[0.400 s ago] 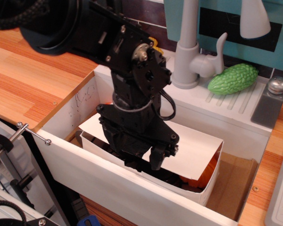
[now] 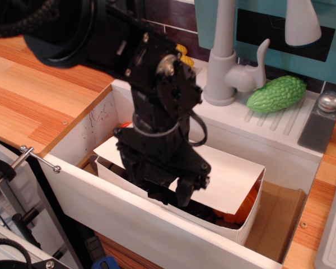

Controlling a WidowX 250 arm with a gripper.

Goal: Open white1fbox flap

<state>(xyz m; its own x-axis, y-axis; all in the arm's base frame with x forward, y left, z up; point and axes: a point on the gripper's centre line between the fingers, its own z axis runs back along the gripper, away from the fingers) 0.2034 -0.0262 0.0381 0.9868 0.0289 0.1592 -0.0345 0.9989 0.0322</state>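
The white1fbox is a long white cardboard box lying inside the sink basin. Its wide white flap lies roughly flat over the box top, leaving a dark gap along the near edge where something orange shows inside. My black gripper points down at the near long edge of the flap, its fingertips at or in the gap. The arm hides the left middle of the box. I cannot see whether the fingers are open or shut.
The white sink basin surrounds the box closely; its front wall is right below the gripper. A grey faucet stands behind. A green bumpy gourd and a grey metal-capped shaker lie at the back right. Wooden counter to the left.
The gripper and arm have shifted slightly left and a little down. The flap and box look unmoved.
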